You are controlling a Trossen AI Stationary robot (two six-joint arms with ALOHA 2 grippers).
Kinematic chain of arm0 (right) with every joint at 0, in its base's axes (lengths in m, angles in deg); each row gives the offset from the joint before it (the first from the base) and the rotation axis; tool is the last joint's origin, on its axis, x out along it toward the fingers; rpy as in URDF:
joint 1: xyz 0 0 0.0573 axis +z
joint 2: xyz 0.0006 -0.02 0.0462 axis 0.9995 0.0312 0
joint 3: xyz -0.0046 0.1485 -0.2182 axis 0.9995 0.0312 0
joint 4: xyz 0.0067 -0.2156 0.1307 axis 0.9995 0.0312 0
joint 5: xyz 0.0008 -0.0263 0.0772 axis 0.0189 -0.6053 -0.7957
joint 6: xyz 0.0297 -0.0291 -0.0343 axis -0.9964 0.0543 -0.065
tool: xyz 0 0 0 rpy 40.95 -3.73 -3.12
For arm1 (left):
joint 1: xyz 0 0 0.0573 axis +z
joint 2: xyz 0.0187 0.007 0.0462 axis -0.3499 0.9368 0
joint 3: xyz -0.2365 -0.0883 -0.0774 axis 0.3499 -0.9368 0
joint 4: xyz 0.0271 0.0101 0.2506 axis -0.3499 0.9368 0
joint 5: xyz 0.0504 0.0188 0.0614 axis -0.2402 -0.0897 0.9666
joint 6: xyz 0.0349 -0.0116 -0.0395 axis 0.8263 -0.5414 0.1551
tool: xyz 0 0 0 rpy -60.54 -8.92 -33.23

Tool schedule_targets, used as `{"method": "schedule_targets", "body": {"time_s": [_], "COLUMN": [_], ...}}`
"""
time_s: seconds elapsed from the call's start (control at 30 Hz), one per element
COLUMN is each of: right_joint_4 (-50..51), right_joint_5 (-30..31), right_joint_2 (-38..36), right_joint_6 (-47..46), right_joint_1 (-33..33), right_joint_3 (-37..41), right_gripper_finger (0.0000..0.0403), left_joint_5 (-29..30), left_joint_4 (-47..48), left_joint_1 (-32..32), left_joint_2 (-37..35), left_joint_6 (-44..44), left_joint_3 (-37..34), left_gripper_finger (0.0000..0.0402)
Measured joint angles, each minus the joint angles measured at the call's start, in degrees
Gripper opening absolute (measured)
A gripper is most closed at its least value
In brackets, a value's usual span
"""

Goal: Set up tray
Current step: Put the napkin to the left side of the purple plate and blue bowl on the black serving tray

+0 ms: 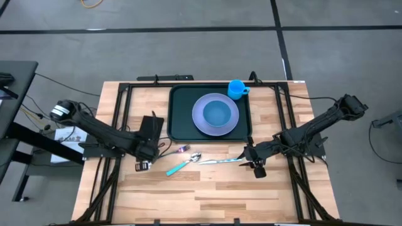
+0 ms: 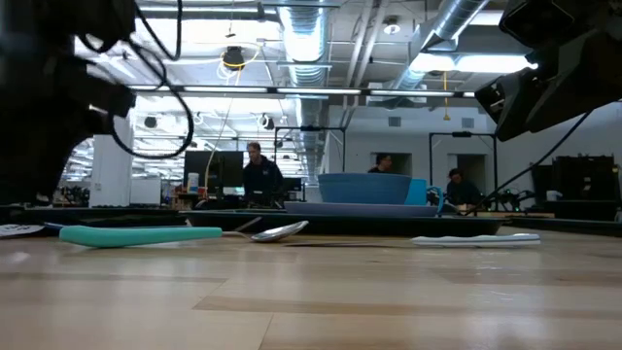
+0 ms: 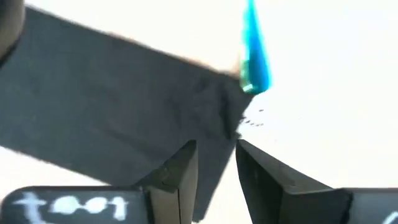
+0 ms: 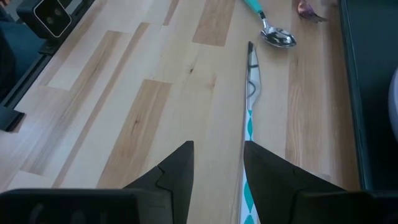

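The dark green tray (image 1: pixel 179 125) lies at the table's far middle. On it sits a lavender plate (image 1: pixel 200 122) with a blue bowl (image 1: pixel 217 113), and a blue cup (image 1: pixel 237 88) stands at its far right corner. A flat black piece (image 1: pixel 151 127) lies left of the tray. My left gripper (image 1: pixel 143 164) points down at that piece's near end (image 3: pixel 214 124), its fingers apart. A teal-handled spoon (image 1: pixel 182 164) and a white utensil with teal diamonds (image 1: pixel 223 160) lie near the tray's front. My right gripper (image 1: pixel 254 164) hovers open over that utensil's right end (image 4: pixel 250 186). My left gripper's fingers (image 3: pixel 180 174) stand on either side of the black piece's end edge (image 3: pixel 217 162), coming from above. Whether they touch it I cannot tell.
A small purple thing (image 1: pixel 183 149) lies between the black piece and the spoon. Black frame rails (image 1: pixel 119 107) run along both table sides. Bare wood (image 1: pixel 201 194) spreads across the near half. People sit at desks (image 2: pixel 260 175) in the room beyond the table.
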Motion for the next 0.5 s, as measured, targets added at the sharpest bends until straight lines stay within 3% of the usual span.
{"method": "schedule_targets", "body": {"time_s": [0.2,0.5], "right_joint_4": [0.0,0.0], "right_joint_5": [0.04,0.04], "right_joint_2": [0.0,0.0], "right_joint_6": [0.0,-0.01], "right_joint_1": [0.0,0.0], "right_joint_3": [0.0,0.02], "right_gripper_finger": [0.0131,0.0131], "left_joint_5": [-4.45,-5.1], "left_joint_4": [-0.43,-1.02], "left_joint_1": [0.0,0.0], "left_joint_2": [-1.23,-1.16], "left_joint_6": [-0.24,-1.94], "left_joint_3": [-0.45,-2.35], "left_gripper_finger": [0.01,0.01]}}
